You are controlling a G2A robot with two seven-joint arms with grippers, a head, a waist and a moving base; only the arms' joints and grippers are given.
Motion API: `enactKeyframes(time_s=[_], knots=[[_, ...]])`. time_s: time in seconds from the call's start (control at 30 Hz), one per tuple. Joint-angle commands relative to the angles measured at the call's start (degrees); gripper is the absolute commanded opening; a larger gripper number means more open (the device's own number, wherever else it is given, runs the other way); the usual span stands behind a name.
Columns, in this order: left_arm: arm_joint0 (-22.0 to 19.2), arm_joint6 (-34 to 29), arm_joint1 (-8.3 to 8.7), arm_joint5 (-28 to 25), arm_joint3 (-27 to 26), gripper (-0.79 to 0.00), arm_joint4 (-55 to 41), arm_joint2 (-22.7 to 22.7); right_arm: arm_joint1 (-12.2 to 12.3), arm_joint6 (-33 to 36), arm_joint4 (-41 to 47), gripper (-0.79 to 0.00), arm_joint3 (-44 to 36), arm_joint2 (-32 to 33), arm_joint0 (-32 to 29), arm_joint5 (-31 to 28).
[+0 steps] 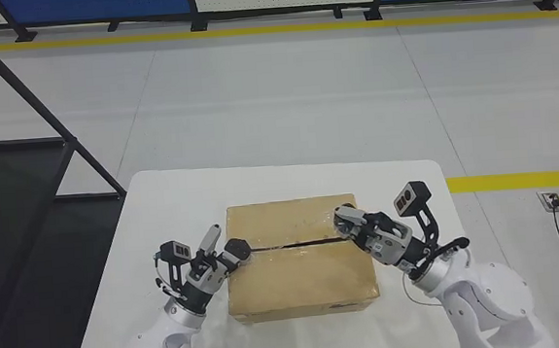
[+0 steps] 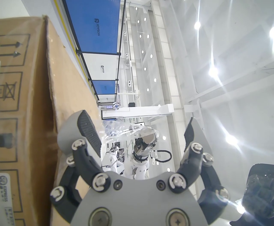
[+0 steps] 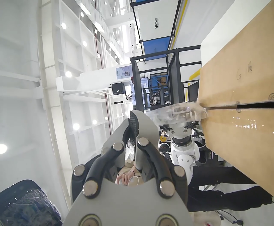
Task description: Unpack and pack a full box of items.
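Left gripper (image 1: 224,248) spread open at left end of box (image 1: 301,270) seam. Right gripper (image 1: 346,218) pinched closed, holding loose end of clear tape, over seam's right end. Box mid-table (image 1: 165,211), flaps down.
Left wrist: one pad (image 2: 88,130) beside box edge.
Right wrist: fingers together, box alongside.

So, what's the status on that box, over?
Left gripper open at one end of the box seam. Right gripper shut at the other end. Box closed on the table. Clear tape along the seam.
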Motion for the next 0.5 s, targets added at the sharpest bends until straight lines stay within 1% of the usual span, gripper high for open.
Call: enactKeyframes(time_s=[0.0, 0.23, 0.47], knots=[[-0.02, -0.1, -0.01, 0.04, 0.03, 0.0, 0.07, 0.02, 0.1, -0.21, 0.06, -0.785, -0.59, 0.34, -0.62, -0.12], [-0.12, -0.28, -0.06, 0.17, 0.12, 0.0, 0.21, 0.02, 0.48, -0.65, -0.23, -0.785, -1.94, 1.2, -2.86, -0.15], [-0.2, -0.67, -0.09, 0.31, 0.08, 0.0, 0.53, 0.05, 1.06, 0.8, -1.38, -0.785, -1.69, 2.08, -4.08, 1.96]])
